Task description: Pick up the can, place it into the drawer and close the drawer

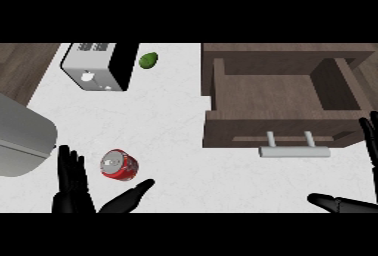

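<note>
Nothing done yet: red can (119, 164) lies ungrasped lower left beside left hand (72, 187), fingers spread; drawer (280, 131) open, empty.

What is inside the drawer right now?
The drawer is open and only its bare wooden floor shows. The can lies outside on the counter. The near corners are hidden by the front wall.

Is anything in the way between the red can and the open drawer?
Nothing visible stands between them. The can sits on bare white counter by the left hand; the drawer is open, its front wall facing the can.
</note>
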### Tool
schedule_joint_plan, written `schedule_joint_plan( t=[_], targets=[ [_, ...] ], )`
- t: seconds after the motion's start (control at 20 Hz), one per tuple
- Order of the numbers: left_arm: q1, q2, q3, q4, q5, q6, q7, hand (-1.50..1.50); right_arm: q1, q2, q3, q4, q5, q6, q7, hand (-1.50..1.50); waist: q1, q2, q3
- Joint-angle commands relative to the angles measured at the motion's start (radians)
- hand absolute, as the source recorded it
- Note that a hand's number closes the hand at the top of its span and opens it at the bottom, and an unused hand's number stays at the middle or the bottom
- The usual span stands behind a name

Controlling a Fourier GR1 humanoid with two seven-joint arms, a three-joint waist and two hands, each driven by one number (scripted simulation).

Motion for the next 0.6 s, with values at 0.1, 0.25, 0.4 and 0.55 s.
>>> schedule_joint_plan(
  t=[0.1, 0.25, 0.4, 0.55],
  targets=[
    [0.025, -0.001, -0.005, 0.156, 0.138, 0.055, -0.222, -1.50, 0.006, 0.007, 0.017, -0.062, 0.010, 0.001, 0.059, -1.50, 0.002, 0.000, 0.000],
    [-0.013, -0.001, 0.074, 0.215, 0.223, 0.048, -0.279, -1.50, 0.008, -0.002, -0.018, -0.049, 0.019, 0.004, 0.020, -1.50, 0.001, 0.000, 0.000],
    [0.006, -0.001, 0.000, 0.273, 0.282, 0.138, -0.373, -1.50, -0.015, 0.009, -0.001, -0.062, 0.008, 0.002, 0.060, -1.50, 0.002, 0.000, 0.000],
    [-0.082, -0.001, 0.102, 0.418, 0.404, 0.061, -0.459, -1.50, -0.017, -0.022, -0.086, -0.020, -0.069, 0.040, 0.034, -1.50, 0.000, 0.000, 0.000]
  ],
)
